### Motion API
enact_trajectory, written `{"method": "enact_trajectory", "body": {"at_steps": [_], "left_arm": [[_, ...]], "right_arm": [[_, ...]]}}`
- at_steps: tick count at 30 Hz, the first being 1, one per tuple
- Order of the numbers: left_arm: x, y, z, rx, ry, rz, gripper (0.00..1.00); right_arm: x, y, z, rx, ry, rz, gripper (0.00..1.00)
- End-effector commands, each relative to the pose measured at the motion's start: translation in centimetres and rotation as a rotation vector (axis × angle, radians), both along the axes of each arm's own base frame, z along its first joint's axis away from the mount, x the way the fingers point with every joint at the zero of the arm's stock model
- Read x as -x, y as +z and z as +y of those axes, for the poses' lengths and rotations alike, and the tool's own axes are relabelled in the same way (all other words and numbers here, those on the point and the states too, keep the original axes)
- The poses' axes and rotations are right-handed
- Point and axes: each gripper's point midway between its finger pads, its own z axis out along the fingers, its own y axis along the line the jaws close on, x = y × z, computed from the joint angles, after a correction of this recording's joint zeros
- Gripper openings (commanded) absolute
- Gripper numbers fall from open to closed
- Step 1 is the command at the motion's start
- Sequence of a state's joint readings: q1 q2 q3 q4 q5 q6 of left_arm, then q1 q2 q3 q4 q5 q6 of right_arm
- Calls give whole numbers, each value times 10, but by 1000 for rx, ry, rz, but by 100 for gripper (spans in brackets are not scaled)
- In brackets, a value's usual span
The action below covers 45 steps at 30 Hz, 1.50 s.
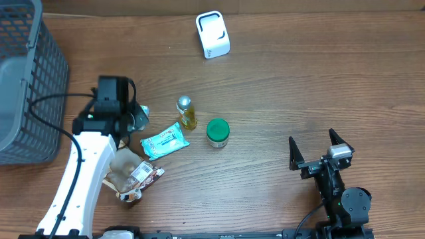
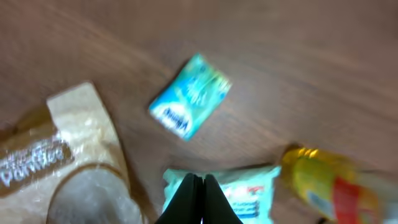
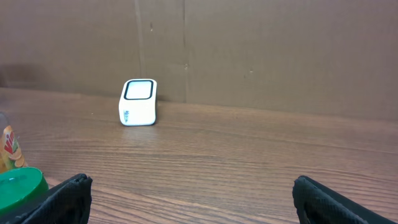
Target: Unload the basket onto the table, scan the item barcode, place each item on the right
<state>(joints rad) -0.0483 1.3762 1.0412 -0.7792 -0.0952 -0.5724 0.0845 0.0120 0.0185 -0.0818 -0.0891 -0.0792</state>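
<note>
Brown wood-grain table [image 1: 279, 79], brown panelled wall [image 3: 280, 56] behind. One green-lidded jar [image 1: 217, 132] mid-table. One small yellow bottle [image 1: 186, 113] just left of the jar. Two teal packets: labelled teal packet [image 1: 164, 141] left of the jar past the bottle, second teal packet [image 1: 141, 114] further left. One brown snack bag [image 1: 129, 174] front-left of the jar. One white barcode scanner [image 1: 212, 34] well beyond the jar, near the far edge. One grey basket [image 1: 46, 73] far left of the jar. Left pincer [image 2: 195, 186] fully closed, tips well above the table near the teal packets; empty. Right pincer [image 1: 312, 141] right of the jar, wide open, empty.
</note>
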Motion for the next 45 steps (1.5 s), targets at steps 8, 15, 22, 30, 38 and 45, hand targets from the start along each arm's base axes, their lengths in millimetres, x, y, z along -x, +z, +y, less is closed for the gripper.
{"method": "enact_trajectory", "body": {"at_steps": [8, 15, 22, 30, 38, 45], "left_arm": [[-36, -22, 40, -306, -46, 23, 14], [-54, -74, 59, -309, -10, 92, 16], [-57, -119, 65, -237, -41, 160, 20], [-61, -140, 18, -96, -285, 180, 11], [-70, -123, -37, -20, -437, 147, 8], [-77, -39, -18, -68, -211, 155, 4]], "right_arm": [[-1, -2, -2, 4, -12, -3, 100], [-1, -2, -2, 4, -12, -3, 100], [-1, -2, -2, 4, -12, -3, 100], [-1, -2, -2, 4, -12, -3, 100], [-1, -2, -2, 4, -12, -3, 100], [-1, -2, -2, 4, -12, -3, 100]]}}
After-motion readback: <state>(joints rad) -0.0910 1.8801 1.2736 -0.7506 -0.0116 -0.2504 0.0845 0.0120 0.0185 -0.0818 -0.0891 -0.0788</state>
